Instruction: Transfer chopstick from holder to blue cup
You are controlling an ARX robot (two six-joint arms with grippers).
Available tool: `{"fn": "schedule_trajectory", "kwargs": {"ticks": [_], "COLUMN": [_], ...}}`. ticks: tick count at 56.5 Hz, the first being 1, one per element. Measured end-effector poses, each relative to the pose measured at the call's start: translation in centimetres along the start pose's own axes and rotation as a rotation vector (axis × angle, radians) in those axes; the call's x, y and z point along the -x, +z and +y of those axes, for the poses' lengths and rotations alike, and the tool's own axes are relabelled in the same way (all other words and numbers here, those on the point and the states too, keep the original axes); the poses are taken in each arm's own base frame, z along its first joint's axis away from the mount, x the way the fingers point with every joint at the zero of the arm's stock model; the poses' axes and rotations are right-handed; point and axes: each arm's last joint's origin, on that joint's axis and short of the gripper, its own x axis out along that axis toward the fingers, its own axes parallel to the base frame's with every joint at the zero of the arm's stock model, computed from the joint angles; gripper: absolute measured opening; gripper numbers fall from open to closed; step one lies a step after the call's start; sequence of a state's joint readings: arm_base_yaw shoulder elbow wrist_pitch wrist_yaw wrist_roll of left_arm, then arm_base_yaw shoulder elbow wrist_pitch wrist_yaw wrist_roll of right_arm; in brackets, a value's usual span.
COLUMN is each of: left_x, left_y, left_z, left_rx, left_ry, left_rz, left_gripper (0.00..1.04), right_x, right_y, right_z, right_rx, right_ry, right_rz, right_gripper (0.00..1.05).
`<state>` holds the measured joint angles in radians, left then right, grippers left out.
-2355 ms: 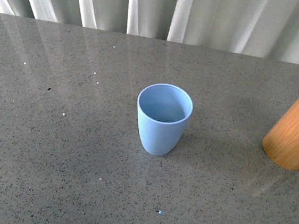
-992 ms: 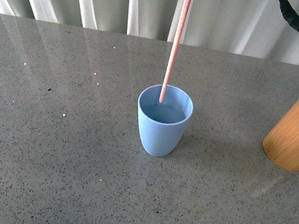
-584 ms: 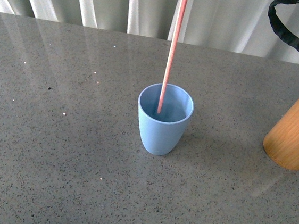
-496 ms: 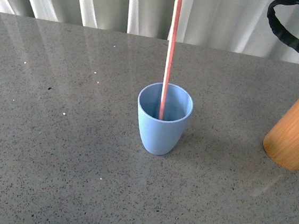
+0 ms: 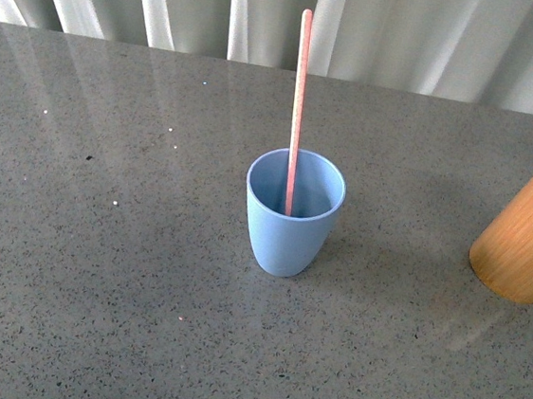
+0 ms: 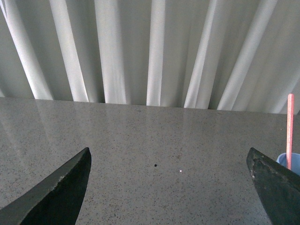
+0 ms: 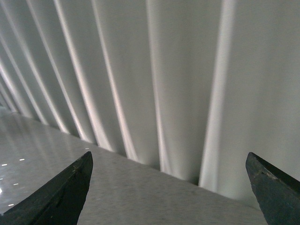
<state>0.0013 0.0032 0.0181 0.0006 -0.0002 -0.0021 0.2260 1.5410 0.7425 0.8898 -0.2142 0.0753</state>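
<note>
Two vessels: blue cup (image 5: 292, 223) mid-table, holder (image 5: 528, 234) at the right edge of the front view, well apart.
Chopstick (image 5: 297, 107): thin, straight, pinkish-red; stands nearly upright inside the blue cup, lower end down in the cup, top well above the rim, nothing gripping it. Left wrist view catches its upper part (image 6: 290, 131) over a sliver of cup rim (image 6: 283, 160).
Blue cup: matte light-blue plastic, no handle, round mouth, tapering to a narrower base; upright.
Holder: orange-brown wooden cylinder, faint grain, partly cut off by the frame edge; appears tilted in this view.
Table (image 5: 97, 268): grey speckled stone-like top, glossy, pale streaks reflected.
Backdrop: white curtain (image 5: 408, 33) in vertical pleats.
Left gripper (image 6: 171, 187): dark wedge-shaped fingers spread wide, nothing between them, above bare table.
Right gripper (image 7: 171, 192): dark fingers likewise spread wide and empty, facing the curtain.
</note>
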Motion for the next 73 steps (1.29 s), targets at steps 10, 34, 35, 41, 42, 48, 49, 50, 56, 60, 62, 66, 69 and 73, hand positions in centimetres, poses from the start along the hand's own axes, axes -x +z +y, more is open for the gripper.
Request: {"fn": "schedule_trajectory", "kwargs": {"ticks": [10,34,35,41,42,48,49,50,56,60,62,66,69,73], "left_x": [0.0,0.0,0.0,0.0,0.0,0.0,0.0,0.0,0.0,0.0,0.0,0.0,0.0,0.0], "left_y": [0.0,0.0,0.0,0.0,0.0,0.0,0.0,0.0,0.0,0.0,0.0,0.0,0.0,0.0], "left_z": [0.0,0.0,0.0,0.0,0.0,0.0,0.0,0.0,0.0,0.0,0.0,0.0,0.0,0.0], "left_rx": [0.0,0.0,0.0,0.0,0.0,0.0,0.0,0.0,0.0,0.0,0.0,0.0,0.0,0.0], "left_ry": [0.0,0.0,0.0,0.0,0.0,0.0,0.0,0.0,0.0,0.0,0.0,0.0,0.0,0.0], "left_rz": [0.0,0.0,0.0,0.0,0.0,0.0,0.0,0.0,0.0,0.0,0.0,0.0,0.0,0.0], "left_gripper": [0.98,0.98,0.98,0.98,0.98,0.98,0.98,0.98,0.98,0.98,0.98,0.98,0.98,0.98], "right_x": [5.2,14.1,13.9,13.6,13.8,15.0,15.2,15.2,16.2,16.6,16.9,17.2,17.3,17.7], "right_y": [-4.2,-6.8,-6.6,-6.5,-6.6,-6.6,-6.6,-6.6,-6.5,-6.5,-6.5,-6.5,-6.4,-6.4], "right_z": [-6.2,-11.8,-11.5,-7.3,-6.8,-4.6,-4.5,-4.4,-3.4,-3.0,-2.7,-2.2,-1.7,-1.0], "right_rx": [0.169,0.15,0.149,0.111,0.108,0.096,0.095,0.094,0.09,0.089,0.087,0.088,0.089,0.088], "right_ry": [-0.327,-0.57,-0.535,-0.461,-0.451,-0.441,-0.442,-0.441,-0.443,-0.446,-0.446,-0.445,-0.459,-0.437], "right_rz": [0.083,0.191,0.165,0.098,0.099,0.097,0.097,0.097,0.097,0.097,0.097,0.095,0.094,0.094], "right_gripper": [0.95,0.93,0.9,0.67,0.63,0.37,0.34,0.33,0.12,0.02,0.01,0.01,0.01,0.01]}}
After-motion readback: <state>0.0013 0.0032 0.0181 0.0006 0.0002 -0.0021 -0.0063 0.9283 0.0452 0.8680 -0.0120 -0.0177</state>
